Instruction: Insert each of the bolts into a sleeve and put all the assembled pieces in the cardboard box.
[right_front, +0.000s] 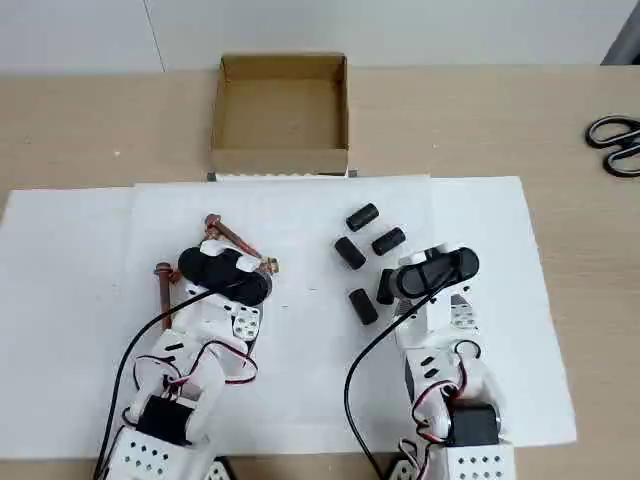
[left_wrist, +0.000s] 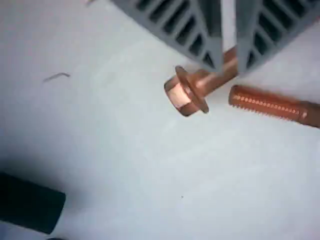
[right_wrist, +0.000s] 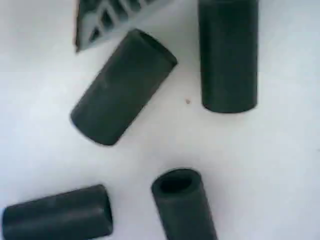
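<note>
Several sleeves (right_front: 349, 252) lie apart, well inside paper (right_front: 480, 220) edges.

**Two arms bending over bolts and sleeves**

The cardboard box (right_front: 282, 115) is sitting open at the far edge of the white paper (right_front: 80, 330), which is covering the wooden table (right_front: 100, 120). The left arm (right_front: 222, 272) is leaning over the copper hardware: one copper bolt (right_front: 226, 231) is poking out beyond it, and a second bolt (right_front: 163, 287) is lying just beside it. The right arm (right_front: 432, 270) is hanging next to five black sleeves (right_front: 362, 216), all lying loose on the paper. Scissors (right_front: 614, 143) are resting well apart, at the table's right edge.
</note>
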